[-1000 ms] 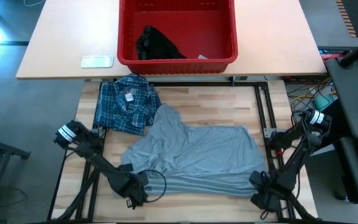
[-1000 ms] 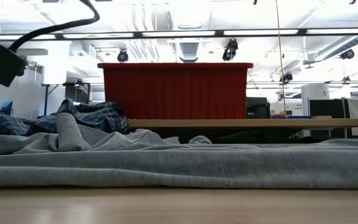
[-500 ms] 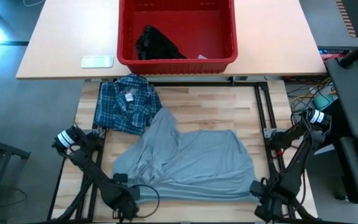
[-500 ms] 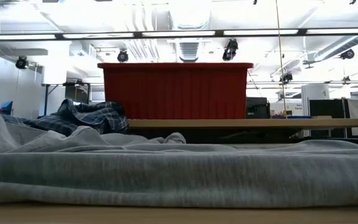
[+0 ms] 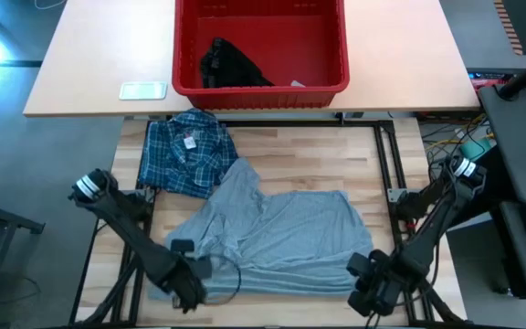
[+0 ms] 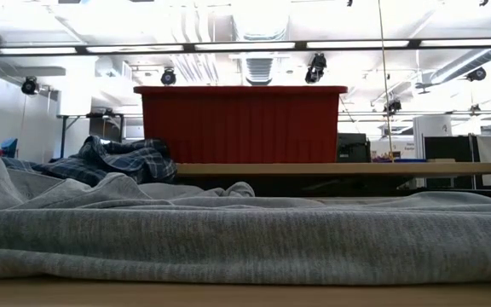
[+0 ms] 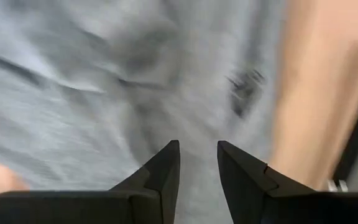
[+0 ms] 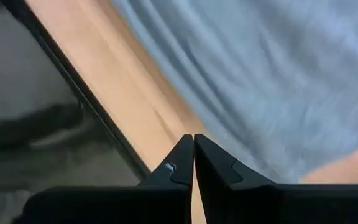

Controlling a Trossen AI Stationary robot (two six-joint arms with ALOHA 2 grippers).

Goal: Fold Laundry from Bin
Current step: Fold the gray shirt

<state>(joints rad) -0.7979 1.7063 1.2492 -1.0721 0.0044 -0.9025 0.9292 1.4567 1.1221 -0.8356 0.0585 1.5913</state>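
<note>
Two sets of fingers sit at the near edge of the counter [image 5: 373, 155], one at each lower corner of the grey T-shirt [image 5: 281, 238]. The left fingers [image 5: 190, 274] stand a little apart in the left wrist view, with grey cloth lying just ahead of and between the tips; whether they pinch it I cannot tell. The right fingers [image 5: 370, 279] are pressed together, nothing between them, with the T-shirt's hem just ahead and to one side and a strip of bare wood and the counter's dark frame edge to the other.

Beyond the left fingers, the plaid shirt [image 5: 185, 153] lies bunched at the far left of the counter, its edge touching the T-shirt's upper corner. Bare wood shows to the right of the plaid shirt and along the far edge. Farther off, the red bin [image 5: 261, 87] stands on the paler table behind, with the black garment [image 5: 229, 66] inside it.
</note>
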